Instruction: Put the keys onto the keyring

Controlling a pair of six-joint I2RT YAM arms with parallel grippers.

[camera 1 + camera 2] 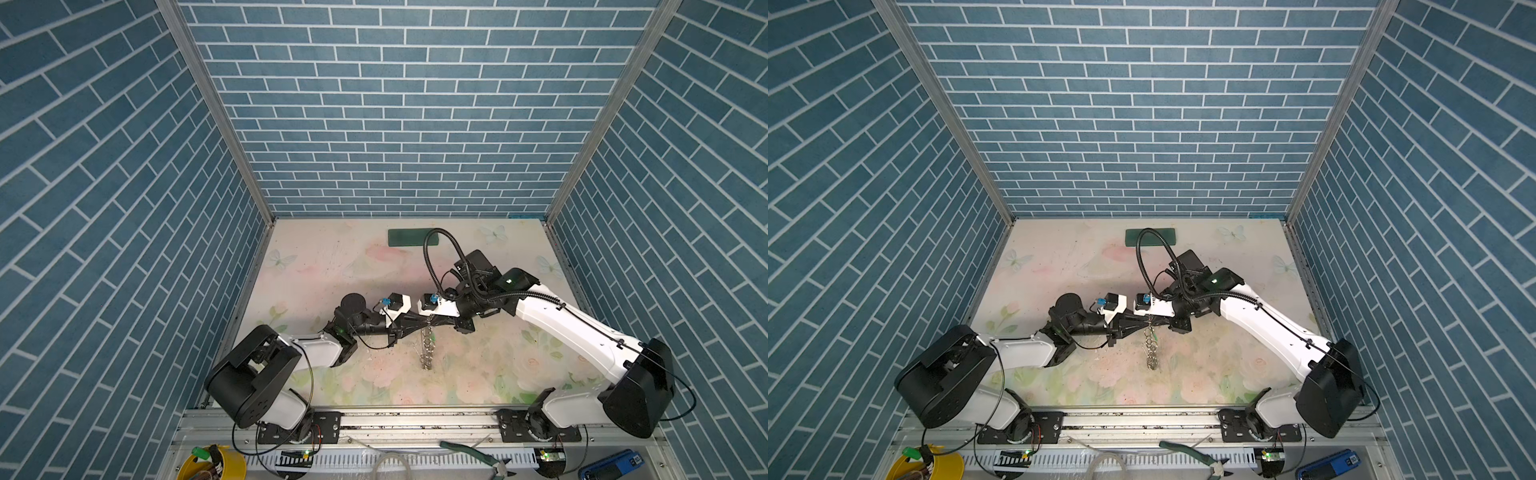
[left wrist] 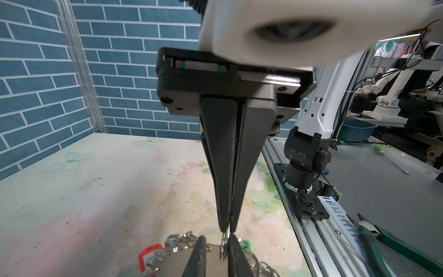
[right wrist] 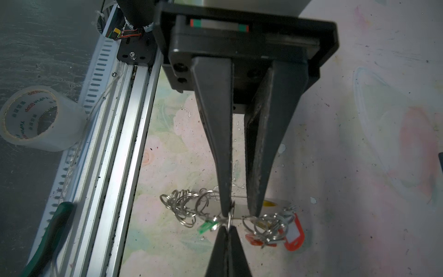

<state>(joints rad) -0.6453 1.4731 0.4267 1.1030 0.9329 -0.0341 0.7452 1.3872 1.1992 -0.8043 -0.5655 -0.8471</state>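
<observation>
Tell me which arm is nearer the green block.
Right. The right arm bends close in front of the green block; the left arm lies further from it and to the left.

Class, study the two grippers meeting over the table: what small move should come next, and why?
Probably the left gripper should close firmly on the keyring. Its jaws straddle a small split ring with a narrow gap, and contact cannot be told, while the right gripper is shut on the same ring. A firm second hold would likely steady the ring.
</observation>
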